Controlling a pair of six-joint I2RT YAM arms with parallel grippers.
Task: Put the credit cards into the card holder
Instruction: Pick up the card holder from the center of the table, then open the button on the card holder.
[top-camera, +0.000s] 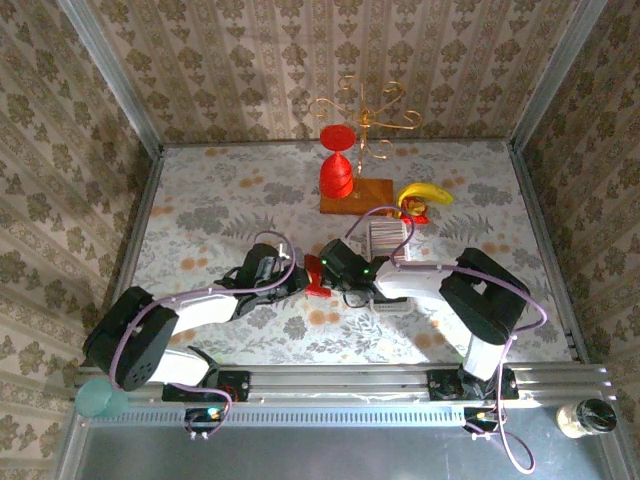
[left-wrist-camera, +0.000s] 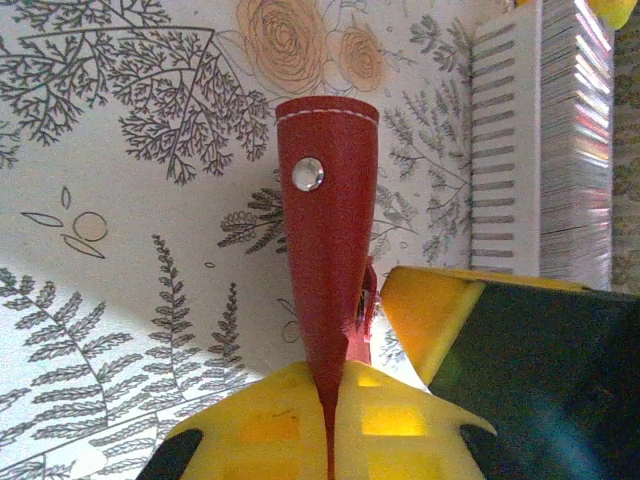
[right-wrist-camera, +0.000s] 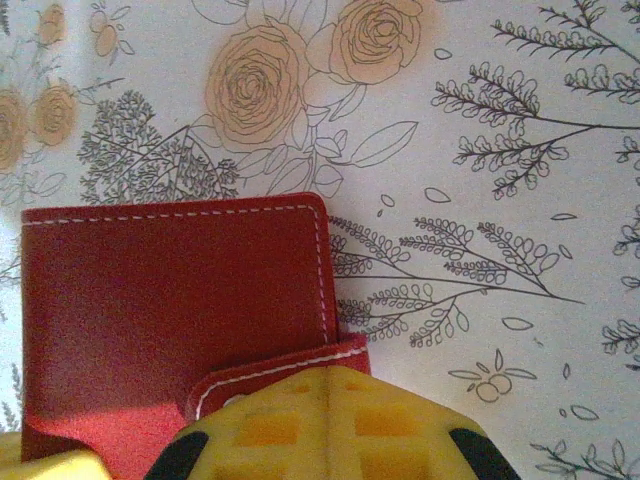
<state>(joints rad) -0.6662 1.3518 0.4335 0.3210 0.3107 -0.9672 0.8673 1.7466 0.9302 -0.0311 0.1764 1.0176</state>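
Left fingers (left-wrist-camera: 260, 425) pinch the card holder (left-wrist-camera: 325, 220) by its edge, right fingers (right-wrist-camera: 330, 420) its tab; credit cards (left-wrist-camera: 570, 140) alongside.

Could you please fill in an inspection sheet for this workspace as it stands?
Surface: floral cloth, lying flat.
Job's things: card holder gripped from both sides; credit cards in a row beyond it.
Clutter: red goblet on wooden board, banana, gold wire stand.
Grippers: left gripper shut on the holder's edge; right gripper shut on its clasp tab.
Cables: purple cables loop over both arms.
Surroundings: patterned walls; jar by the front rail.
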